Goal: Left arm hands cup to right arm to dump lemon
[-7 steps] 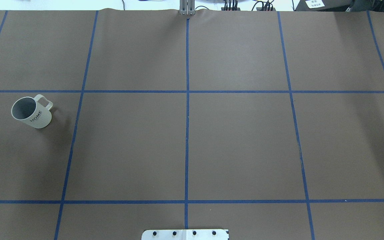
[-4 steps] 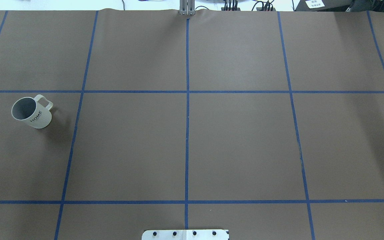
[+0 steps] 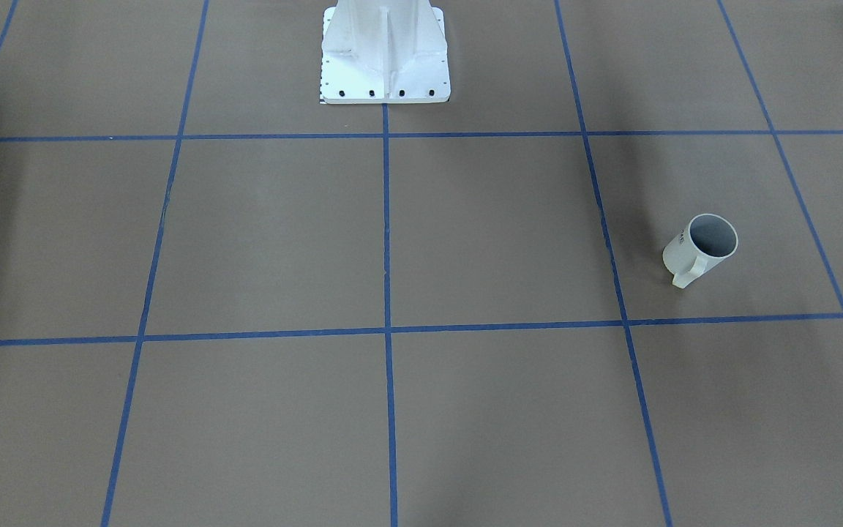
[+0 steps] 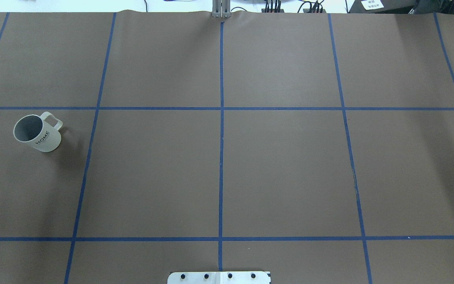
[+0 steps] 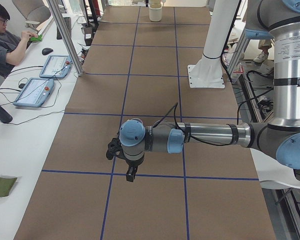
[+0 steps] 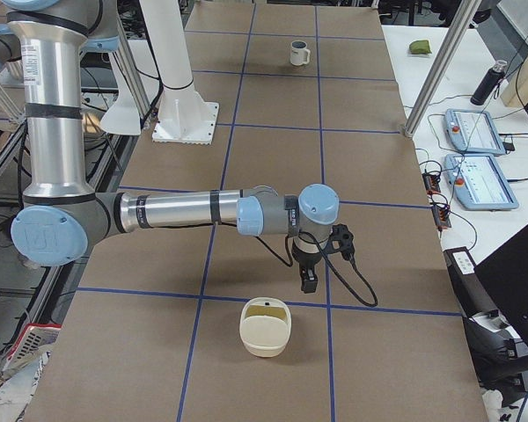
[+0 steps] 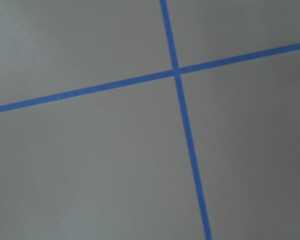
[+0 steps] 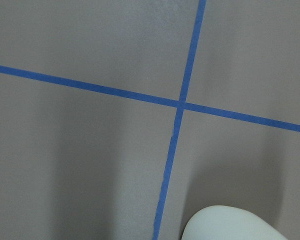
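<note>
The cup (image 4: 38,133), a white mug with black "HOME" lettering, stands upright on the brown table at the left of the overhead view, its handle toward the far right. It also shows in the front view (image 3: 699,249) and far off in the exterior right view (image 6: 299,53). The part of its inside that shows is grey; no lemon shows. My left gripper (image 5: 131,175) points down over the table and shows only in the exterior left view, so I cannot tell its state. My right gripper (image 6: 309,283) hangs just beyond a cream bin (image 6: 265,327); I cannot tell its state either.
The cream bin also shows in the exterior left view (image 5: 155,11) and as a pale rim in the right wrist view (image 8: 230,225). The white robot base (image 3: 385,58) stands at mid table edge. An operator (image 5: 5,40) and tablets (image 6: 480,158) are at the side bench.
</note>
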`<state>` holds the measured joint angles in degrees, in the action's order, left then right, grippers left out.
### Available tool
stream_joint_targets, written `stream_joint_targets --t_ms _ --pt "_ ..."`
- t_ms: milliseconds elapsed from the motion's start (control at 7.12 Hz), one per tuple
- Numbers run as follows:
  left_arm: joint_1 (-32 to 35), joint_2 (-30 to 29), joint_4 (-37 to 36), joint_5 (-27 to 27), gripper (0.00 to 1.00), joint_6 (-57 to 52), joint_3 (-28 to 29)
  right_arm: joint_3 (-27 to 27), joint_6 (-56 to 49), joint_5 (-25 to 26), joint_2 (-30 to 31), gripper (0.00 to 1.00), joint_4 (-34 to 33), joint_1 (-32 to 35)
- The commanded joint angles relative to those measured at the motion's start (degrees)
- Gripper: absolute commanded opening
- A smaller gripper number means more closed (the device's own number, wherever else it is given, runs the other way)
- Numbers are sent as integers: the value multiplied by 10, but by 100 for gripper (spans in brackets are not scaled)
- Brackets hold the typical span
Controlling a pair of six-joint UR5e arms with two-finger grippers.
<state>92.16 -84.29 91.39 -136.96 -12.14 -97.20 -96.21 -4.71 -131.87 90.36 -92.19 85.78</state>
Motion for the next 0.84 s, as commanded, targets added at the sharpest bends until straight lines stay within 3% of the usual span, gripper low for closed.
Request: stream_joint_targets --t_ms 0,702 --pt "1 2 22 -5 100 -2 -5 -1 -1 -1 0 100 1 0" --pt "0 16 33 2 100 1 3 -1 0 -1 -2 100 1 -2"
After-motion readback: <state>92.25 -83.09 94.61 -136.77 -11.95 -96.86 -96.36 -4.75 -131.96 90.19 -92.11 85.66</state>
